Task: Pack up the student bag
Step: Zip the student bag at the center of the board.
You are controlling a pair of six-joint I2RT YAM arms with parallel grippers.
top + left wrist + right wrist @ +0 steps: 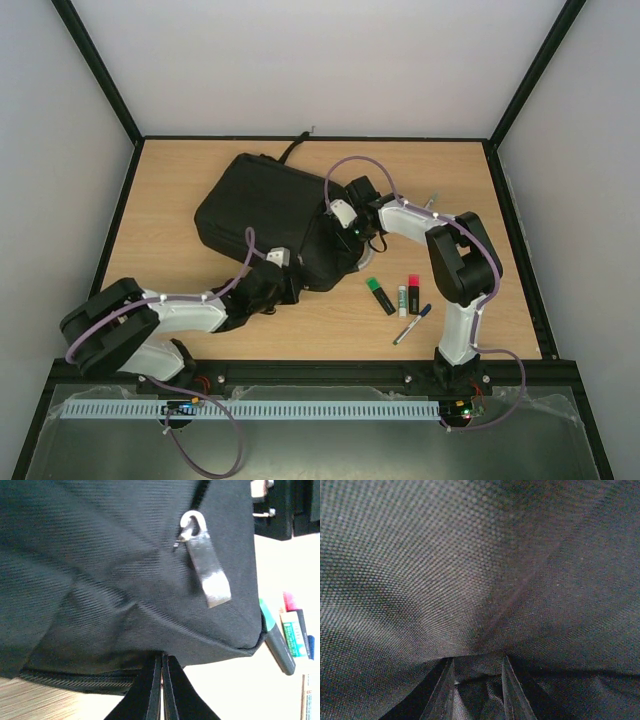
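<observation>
Student bag [270, 215], one, black, lies mid-table with its long axis diagonal from far-left to near-right and a strap [296, 147] poking toward the table's [160, 200] far edge. Nearest, left gripper [162, 655] has fingers closed tip to tip at the bag's near hem, by one silver zipper pull [207, 575]. Five loose items sit right of it: two pens, green highlighter [380, 295], white tube [403, 299], pink highlighter [414, 293]. Farther, right gripper [476, 660] pinches bag fabric; bare wood left and far-right.
</observation>
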